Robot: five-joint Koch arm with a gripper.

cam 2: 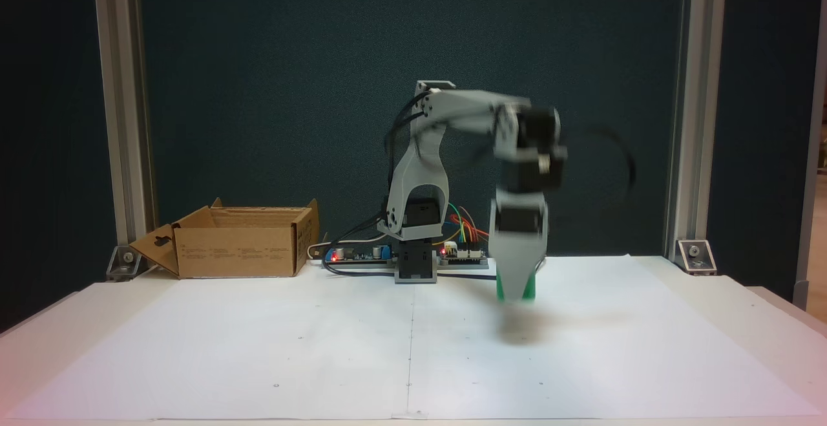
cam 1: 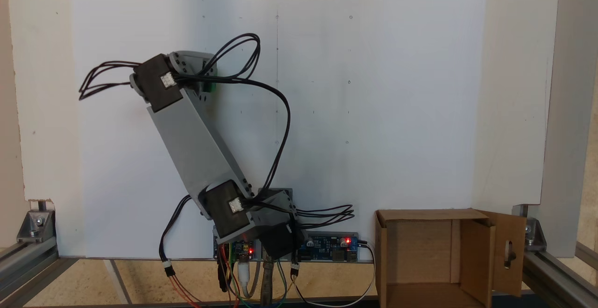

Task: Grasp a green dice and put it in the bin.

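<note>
In a fixed view from the front, the claw (cam 2: 517,290) hangs above the white paper sheet (cam 2: 258,348) on the worktop (cam 2: 743,303), pointing straight down, with a shadow under it showing it is off the surface. The green dice (cam 2: 526,290) shows as a strip of bright green along the lower edge of the grey finger, so the claw looks clamped on it, though motion blur hides how squarely it is held. From above, a fixed view shows only a sliver of green (cam 1: 209,86) past the wrist end of the arm (cam 1: 196,144). The bin (cam 2: 236,251) sits well apart from the claw, at the far left of the front view beside the electronics boards (cam 2: 352,255), its top open and the flap with the keyhole cutout (cam 2: 155,248) folded outward. The step in hand appears to be the carry. Doing it well likely means keeping the squeeze firm, lifting enough to clear the cardboard wall, swinging across at the base without jerks, and centring over the opening before letting go. Releasing low inside the box should stop the cube bouncing out. The loose cables (cam 1: 261,88) could snag on a fast turn.
</note>
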